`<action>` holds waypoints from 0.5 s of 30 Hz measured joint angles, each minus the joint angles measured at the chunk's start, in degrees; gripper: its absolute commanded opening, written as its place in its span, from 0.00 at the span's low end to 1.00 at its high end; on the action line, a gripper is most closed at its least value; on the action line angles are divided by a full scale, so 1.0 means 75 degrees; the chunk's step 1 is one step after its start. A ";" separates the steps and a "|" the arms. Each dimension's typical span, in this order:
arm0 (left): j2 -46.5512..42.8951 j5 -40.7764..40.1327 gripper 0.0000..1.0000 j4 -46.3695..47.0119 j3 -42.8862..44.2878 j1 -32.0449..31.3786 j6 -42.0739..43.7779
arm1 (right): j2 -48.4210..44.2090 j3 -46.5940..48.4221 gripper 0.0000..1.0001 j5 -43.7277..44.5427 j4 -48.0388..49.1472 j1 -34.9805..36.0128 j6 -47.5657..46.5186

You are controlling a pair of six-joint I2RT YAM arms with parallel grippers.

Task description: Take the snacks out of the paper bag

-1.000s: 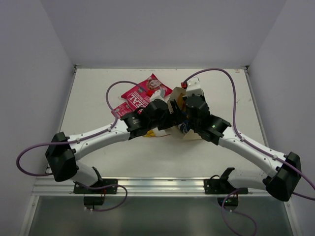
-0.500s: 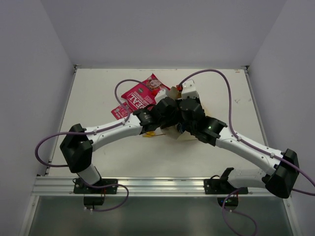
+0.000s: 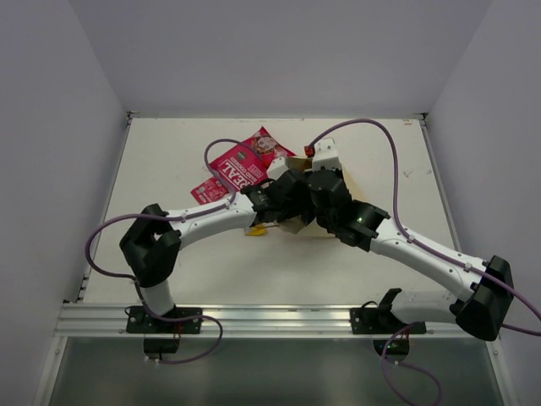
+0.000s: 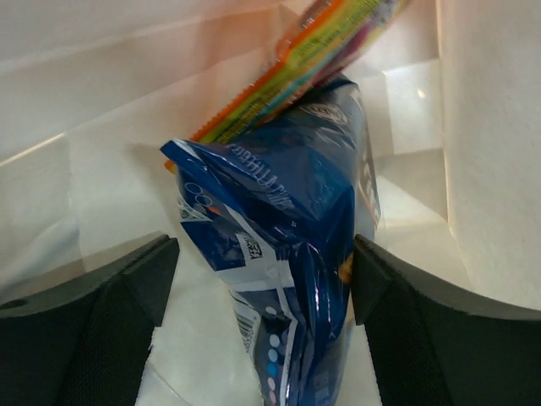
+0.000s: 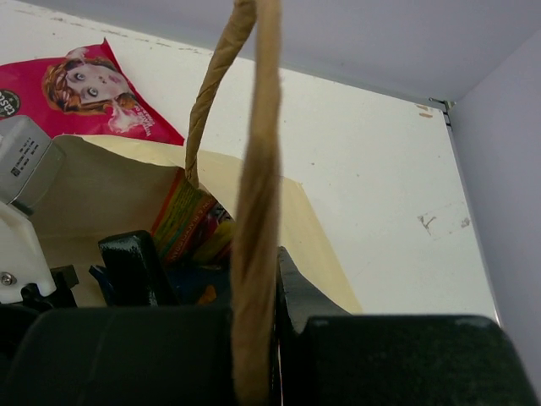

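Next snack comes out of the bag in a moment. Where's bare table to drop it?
Bare table left of the magenta pouch and pink packet, and a wide patch right of the paper bag to the right edge. Crowded: mid-table, where both arms meet over the bag.

Robotics lab test cell. Plain pale walls (image 3: 51, 127) box in a cream surface (image 3: 169, 161) on three sides, like a purpose-built enclosure. An aluminium rail (image 3: 279, 320) runs along the near edge, and two white-and-black robot arms are bolted to it: the left arm (image 3: 203, 222) and the right arm (image 3: 423, 254). Loose purple cables (image 3: 394, 161) loop from the arms across the surface.
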 measured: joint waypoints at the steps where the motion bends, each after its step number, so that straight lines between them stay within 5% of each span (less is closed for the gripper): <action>1: 0.0029 -0.0015 0.77 0.0003 0.0006 0.0017 -0.0009 | 0.0000 0.0000 0.00 -0.0009 -0.0015 0.0006 0.0023; 6: 0.0230 0.0020 0.32 0.0052 0.0087 0.0067 -0.0134 | -0.0003 0.0000 0.00 0.0003 -0.0041 0.0006 0.0076; 9: 0.0274 0.0096 0.13 0.0163 0.0087 0.0079 -0.0117 | -0.0009 0.0000 0.00 0.0006 -0.0035 0.0006 0.0117; 12: 0.0274 0.0181 0.01 0.0265 0.0096 0.0111 -0.0108 | -0.0009 0.0000 0.00 0.0009 -0.0029 0.0006 0.0149; 15: 0.0259 0.0219 0.00 0.0297 0.0096 0.0117 -0.0085 | -0.0009 0.0000 0.00 0.0038 -0.0029 0.0009 0.0152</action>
